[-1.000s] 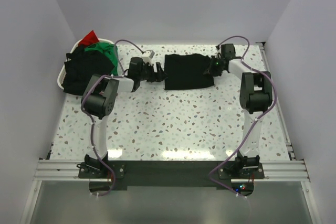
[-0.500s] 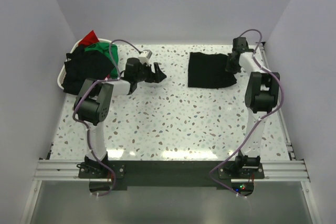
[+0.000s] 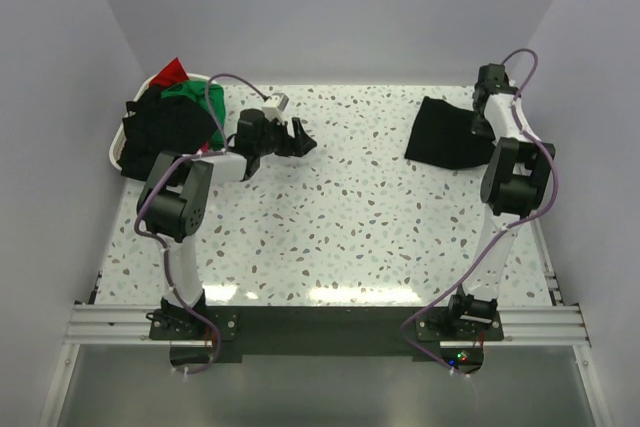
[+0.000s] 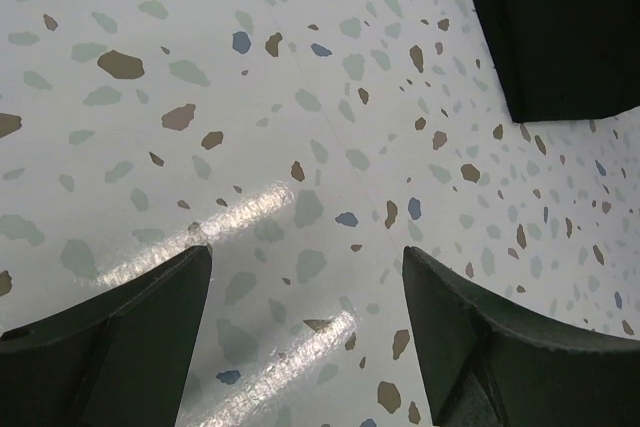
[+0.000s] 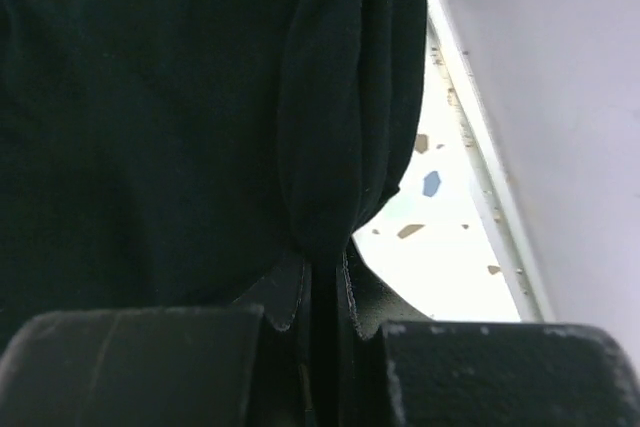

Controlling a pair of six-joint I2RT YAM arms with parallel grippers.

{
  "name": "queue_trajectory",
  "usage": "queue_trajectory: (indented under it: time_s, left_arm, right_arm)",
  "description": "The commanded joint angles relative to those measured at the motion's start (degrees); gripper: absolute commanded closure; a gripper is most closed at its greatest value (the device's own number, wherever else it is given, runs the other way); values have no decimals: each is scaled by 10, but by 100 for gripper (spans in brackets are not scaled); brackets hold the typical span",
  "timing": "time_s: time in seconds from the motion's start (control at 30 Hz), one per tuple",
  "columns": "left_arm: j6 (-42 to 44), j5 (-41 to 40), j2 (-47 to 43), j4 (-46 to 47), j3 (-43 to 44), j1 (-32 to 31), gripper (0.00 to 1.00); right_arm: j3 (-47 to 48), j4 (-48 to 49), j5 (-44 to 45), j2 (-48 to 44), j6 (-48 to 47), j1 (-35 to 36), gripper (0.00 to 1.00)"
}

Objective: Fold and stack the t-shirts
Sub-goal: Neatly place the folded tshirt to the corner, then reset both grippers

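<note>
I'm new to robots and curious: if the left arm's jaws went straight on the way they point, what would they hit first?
Most likely the bare speckled table: the open jaws tilt down toward it. The black t-shirt lies farther ahead and off to one side, though depth is hard to judge.

The table [image 3: 330, 227] is a pale speckled slab flecked with grey, brown and blue. A folded black t-shirt [image 3: 438, 137] lies on it just left of the right tool [image 5: 320, 292], one edge gathered up between the pinched fingers. Well behind the spread left tool [image 4: 305, 277] a white basket [image 3: 114, 153] sits on the table, heaped with black, green and red shirts [image 3: 175, 112].
</note>
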Motion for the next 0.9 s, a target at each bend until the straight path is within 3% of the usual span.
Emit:
queue_trajectory:
  time_s: [0.0, 0.03, 0.2, 0.23, 0.3, 0.53, 0.87]
  left_arm:
    - [11, -4, -33, 19, -6, -1, 18]
    - [12, -5, -35, 19, -6, -1, 18]
    - [18, -19, -55, 18, -20, -1, 18]
    - [18, -24, -61, 18, -22, -1, 18]
    - [18, -25, -67, 18, -27, -1, 18]
    - [12, -28, -112, 29, -52, -1, 18]
    - [24, -116, -247, 7, -121, -2, 17]
  right_arm:
    - [26, -14, 67, -10, -6, -4, 95]
    - [25, -15, 75, -14, -5, -4, 89]
    - [11, -31, 147, -52, 32, -5, 17]
    - [8, -34, 149, -60, 40, -5, 12]
    - [-14, -34, 148, -90, 57, -5, 6]
    - [-130, 14, 115, -211, 84, 12, 1]
    - [-344, 200, -197, -347, 106, 37, 1]
